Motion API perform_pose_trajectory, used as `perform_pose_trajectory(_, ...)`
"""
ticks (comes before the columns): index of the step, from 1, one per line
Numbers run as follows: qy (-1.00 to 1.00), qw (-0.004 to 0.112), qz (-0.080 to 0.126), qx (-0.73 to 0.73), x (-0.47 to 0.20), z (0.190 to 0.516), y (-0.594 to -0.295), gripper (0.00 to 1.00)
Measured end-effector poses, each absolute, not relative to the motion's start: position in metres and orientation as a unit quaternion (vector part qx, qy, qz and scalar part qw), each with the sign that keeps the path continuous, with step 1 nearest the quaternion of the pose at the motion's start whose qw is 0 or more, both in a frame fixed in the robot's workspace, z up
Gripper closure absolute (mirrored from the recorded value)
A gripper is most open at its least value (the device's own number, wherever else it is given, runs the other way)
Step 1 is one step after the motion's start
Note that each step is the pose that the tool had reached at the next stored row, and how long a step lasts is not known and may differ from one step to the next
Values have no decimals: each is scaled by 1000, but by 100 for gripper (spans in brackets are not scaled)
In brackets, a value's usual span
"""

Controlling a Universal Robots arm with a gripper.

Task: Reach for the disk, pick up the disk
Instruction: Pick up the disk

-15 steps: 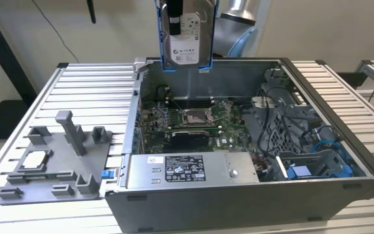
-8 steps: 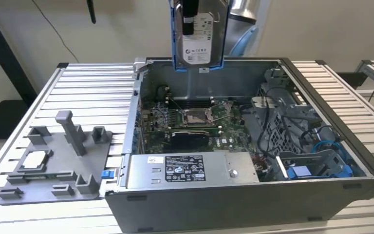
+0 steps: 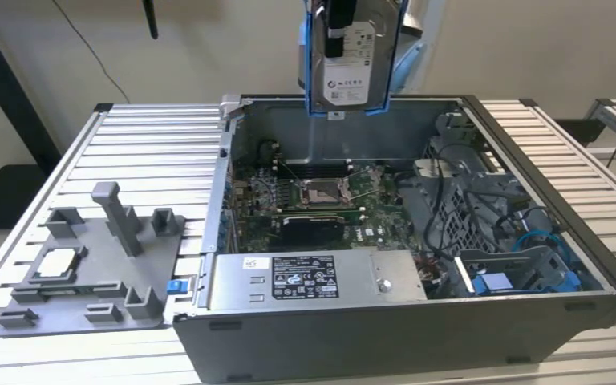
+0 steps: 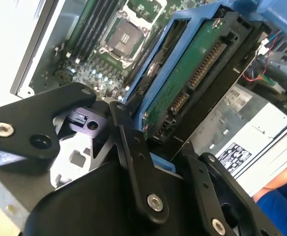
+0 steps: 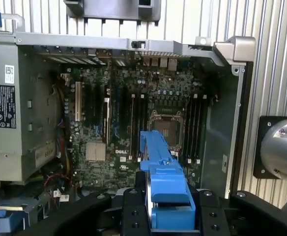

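The disk (image 3: 348,68) hangs upright above the back of the open computer case, its silver face and white label toward the exterior camera, with blue frame rails on both sides. My gripper (image 3: 339,28) comes down from above and is shut on it. In the second wrist view the disk (image 4: 183,83) shows its green circuit board side inside the blue frame, and black fingers (image 4: 133,147) press on its two sides. In the first wrist view the disk (image 5: 163,172) is seen edge-on as a blue strip between the black jaws, above the motherboard.
The open grey computer case (image 3: 394,337) holds a motherboard (image 3: 319,200), a grey power supply box (image 3: 308,277) with a label, and a drive cage with blue parts (image 3: 522,269). A grey fixture (image 3: 83,273) lies on the slatted table at the exterior view's left. A blue sleeve (image 4: 281,201) is near.
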State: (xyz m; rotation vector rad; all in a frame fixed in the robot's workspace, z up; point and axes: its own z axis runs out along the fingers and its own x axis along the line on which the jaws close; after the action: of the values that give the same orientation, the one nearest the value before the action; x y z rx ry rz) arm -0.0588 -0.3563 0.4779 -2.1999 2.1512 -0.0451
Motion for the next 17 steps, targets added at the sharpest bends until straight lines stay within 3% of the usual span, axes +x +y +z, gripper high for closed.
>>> perform_pose_trajectory(17,699,32,-15,-715,-33,478,-356,100)
